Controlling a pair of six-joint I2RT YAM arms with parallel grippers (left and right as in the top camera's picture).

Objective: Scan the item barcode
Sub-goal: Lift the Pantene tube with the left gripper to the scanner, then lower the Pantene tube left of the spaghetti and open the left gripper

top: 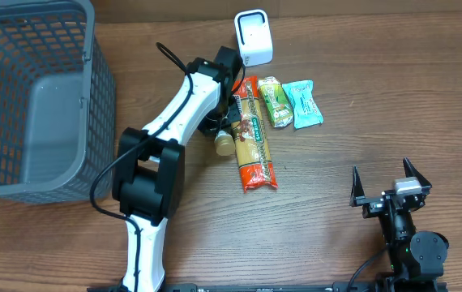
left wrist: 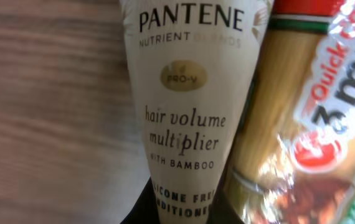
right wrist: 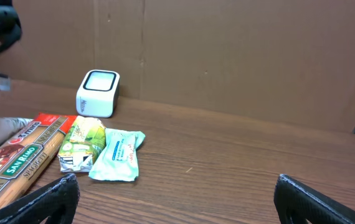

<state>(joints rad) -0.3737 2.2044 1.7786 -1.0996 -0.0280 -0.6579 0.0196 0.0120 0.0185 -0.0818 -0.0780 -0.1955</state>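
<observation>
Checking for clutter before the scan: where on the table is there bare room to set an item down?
Free: the table between the teal packet and the right gripper, and right of the scanner. Crowded: below the scanner, where spaghetti, green packet, tube and left arm pack together.

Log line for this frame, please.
left gripper: shut on bottle | right gripper: open, empty | bottle: beside spaghetti, short of scanner

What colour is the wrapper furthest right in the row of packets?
It's a pale mint-blue plastic packet, clearest in the overhead view.
</observation>
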